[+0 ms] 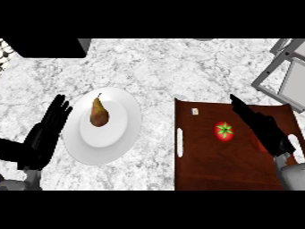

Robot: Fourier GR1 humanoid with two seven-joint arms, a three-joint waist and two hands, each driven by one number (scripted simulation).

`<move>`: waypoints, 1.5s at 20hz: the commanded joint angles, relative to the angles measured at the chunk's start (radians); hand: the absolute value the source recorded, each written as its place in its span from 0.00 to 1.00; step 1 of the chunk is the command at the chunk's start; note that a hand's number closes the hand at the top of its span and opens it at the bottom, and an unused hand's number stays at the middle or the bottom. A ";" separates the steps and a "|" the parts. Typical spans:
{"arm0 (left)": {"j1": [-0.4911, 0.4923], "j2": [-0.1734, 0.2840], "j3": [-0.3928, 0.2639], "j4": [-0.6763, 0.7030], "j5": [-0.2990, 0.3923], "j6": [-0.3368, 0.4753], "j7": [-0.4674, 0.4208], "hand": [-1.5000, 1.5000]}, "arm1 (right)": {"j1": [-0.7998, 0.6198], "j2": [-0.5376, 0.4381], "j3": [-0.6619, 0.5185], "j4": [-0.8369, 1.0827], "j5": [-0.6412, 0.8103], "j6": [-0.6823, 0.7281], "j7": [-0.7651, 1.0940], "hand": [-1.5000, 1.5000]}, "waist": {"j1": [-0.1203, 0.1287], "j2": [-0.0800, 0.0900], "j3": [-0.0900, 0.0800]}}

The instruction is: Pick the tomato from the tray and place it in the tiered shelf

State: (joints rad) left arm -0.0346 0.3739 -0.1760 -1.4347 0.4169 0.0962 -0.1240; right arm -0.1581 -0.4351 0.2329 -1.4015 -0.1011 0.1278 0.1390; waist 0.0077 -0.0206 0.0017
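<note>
A white plate [105, 147] carrying a brown pear [99, 113] sits on the marble tabletop [168, 67], left of the dark red tray [207, 170]. The tiered shelf [293, 74] (grey frame, pale panels) stands at the far right. The tomato [225, 131] lies on the tray, just left of the right robot hand [264, 127], whose fingers are straight above the tray. The left robot hand [39, 138] rests open beside the plate.

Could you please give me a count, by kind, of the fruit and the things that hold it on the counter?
Tomato: 1
Pear: 1
White plate: 1
Brown tray: 1
Tiered shelf: 1
Total: 5
</note>
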 commanded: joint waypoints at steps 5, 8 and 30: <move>-0.057 0.061 -0.009 -0.005 -0.143 0.083 0.000 0.50 | 0.002 0.074 -0.332 -0.058 -0.036 -0.419 0.023 0.00 | -0.084 0.007 0.001; -0.024 0.037 -0.015 0.012 -0.110 0.071 0.016 0.50 | -0.065 0.353 -0.437 -0.168 -0.332 -0.460 -0.071 1.00 | -0.154 -0.049 0.054; -0.178 -0.077 -0.139 0.033 -0.300 0.154 0.108 0.50 | 0.421 0.212 -0.136 -0.433 0.441 -0.997 0.207 0.00 | 0.000 0.025 -0.007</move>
State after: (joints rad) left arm -0.1978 0.3219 -0.3011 -1.4163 0.1417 0.2369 -0.0185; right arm 0.2858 -0.1512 0.0281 -1.7617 0.1891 -0.8639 0.1084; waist -0.0090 0.0007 -0.0024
